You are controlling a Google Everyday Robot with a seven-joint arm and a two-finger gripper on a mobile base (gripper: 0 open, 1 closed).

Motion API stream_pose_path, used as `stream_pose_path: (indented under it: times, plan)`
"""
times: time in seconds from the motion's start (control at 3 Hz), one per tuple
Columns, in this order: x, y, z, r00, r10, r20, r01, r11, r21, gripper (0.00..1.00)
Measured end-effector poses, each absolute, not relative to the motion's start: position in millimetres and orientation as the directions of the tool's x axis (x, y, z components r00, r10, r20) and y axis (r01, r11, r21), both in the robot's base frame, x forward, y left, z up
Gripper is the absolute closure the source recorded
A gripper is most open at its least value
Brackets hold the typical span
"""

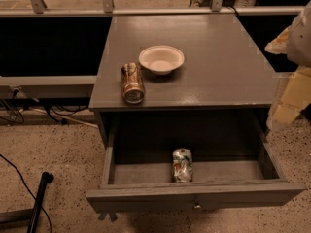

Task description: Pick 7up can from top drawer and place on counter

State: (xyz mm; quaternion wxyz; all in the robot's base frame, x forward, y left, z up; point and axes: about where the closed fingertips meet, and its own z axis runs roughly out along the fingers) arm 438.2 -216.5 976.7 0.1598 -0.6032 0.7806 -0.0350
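The 7up can (182, 165) lies on its side in the open top drawer (194, 194), near the middle and close to the front panel. The drawer is pulled well out from under the counter (214, 38). My gripper (290, 98) shows as pale blocky parts at the right edge of the view. It is beside the cabinet's right corner, up and to the right of the can and well apart from it. It holds nothing that I can see.
A brown-gold can (132, 83) lies on its side near the counter's front left edge. A white bowl (161, 58) stands just behind it. A black pole (39, 198) and cables lie on the speckled floor at left. A rail runs behind the cabinet.
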Motion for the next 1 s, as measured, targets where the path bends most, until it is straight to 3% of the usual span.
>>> stream_pose_path:
  times: [0.33, 1.0]
  plan:
    - [438.8, -215.8, 977.2, -0.218, -0.953, -0.208, -0.930, 0.268, -0.250, 0.00]
    - [464.2, -152.7, 894.1, 0.156, -0.955, -0.253, -0.965, -0.093, -0.247, 0.00]
